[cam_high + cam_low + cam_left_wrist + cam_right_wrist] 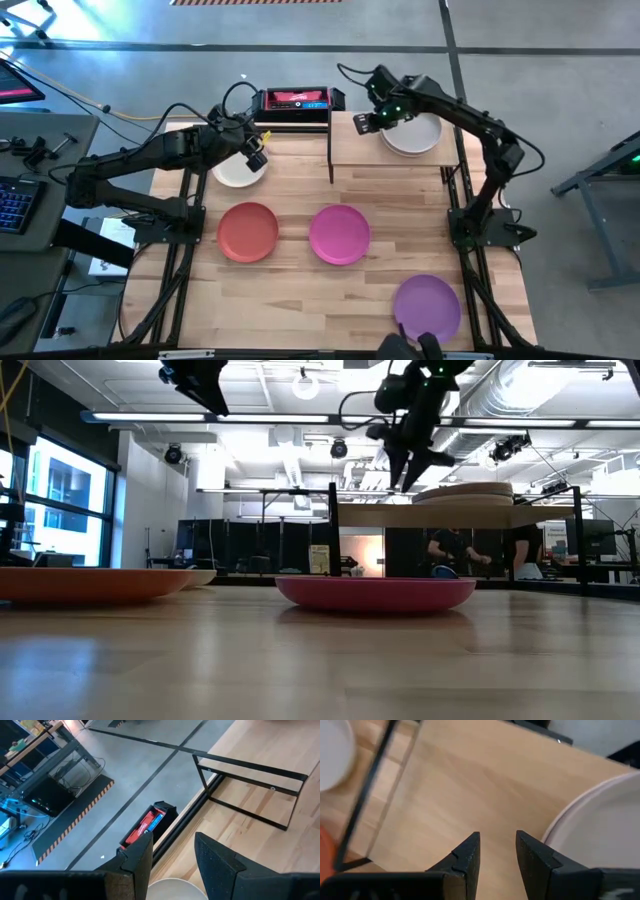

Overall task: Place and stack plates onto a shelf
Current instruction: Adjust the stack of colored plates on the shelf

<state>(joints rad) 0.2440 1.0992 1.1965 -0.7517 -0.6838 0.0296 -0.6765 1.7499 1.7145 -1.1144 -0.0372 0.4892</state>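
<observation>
The shelf (355, 145) stands at the table's far right and bears a stack of plates (412, 135) with an off-white one on top. On the table lie an off-white plate (236, 172), an orange-red plate (248, 232), a magenta plate (340, 234) and a purple plate (427, 305). My right gripper (368, 120) hangs open above the shelf board (470, 785), just left of the stack (600, 825), pointing down with nothing between its fingers. My left gripper (256, 155) hovers open above the off-white plate's (175, 887) far right rim.
A red and black device (295, 100) lies on the floor behind the table's far edge. The shelf's black posts (331, 140) rise between the off-white plate and the stack. A dark object (420, 345) sits at the near edge beside the purple plate.
</observation>
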